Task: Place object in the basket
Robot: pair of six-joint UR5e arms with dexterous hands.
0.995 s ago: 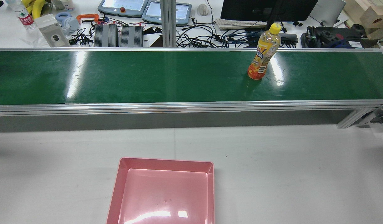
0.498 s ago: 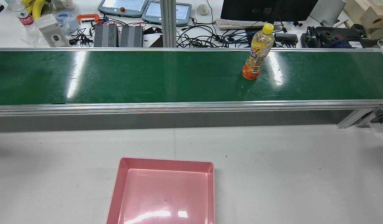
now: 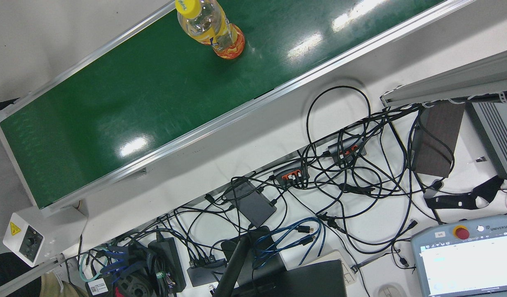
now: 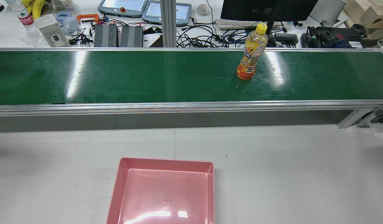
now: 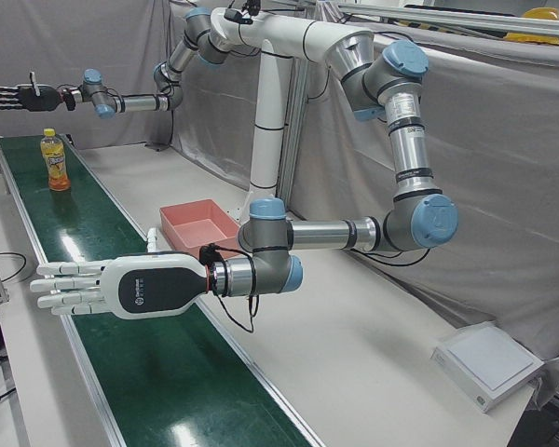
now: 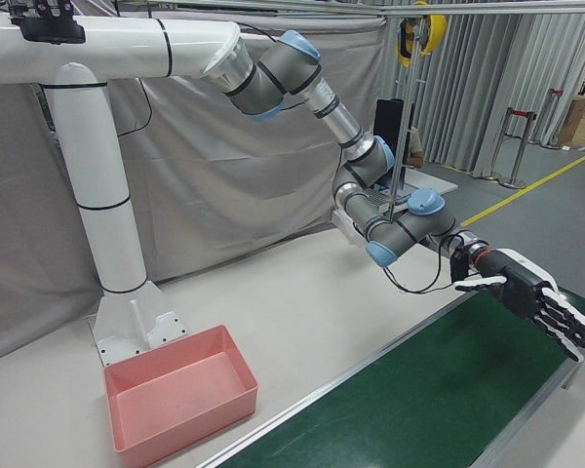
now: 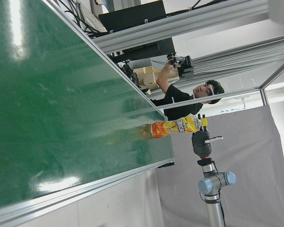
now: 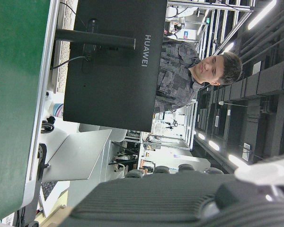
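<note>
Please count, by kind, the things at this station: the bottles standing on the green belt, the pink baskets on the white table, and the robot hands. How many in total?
Bottle on the green belt: 1
Pink basket: 1
Robot hands: 2, the left hand and the right hand, both open
Total: 4

Grey curtains [image 5: 466,112] hang behind the white table [image 4: 272,174]; cables [image 3: 340,181] clutter the desk.

A juice bottle [image 4: 251,53] stands upright on the green conveyor belt [image 4: 148,77]; a pink basket [image 4: 165,193] sits on the table [image 4: 288,174].
</note>
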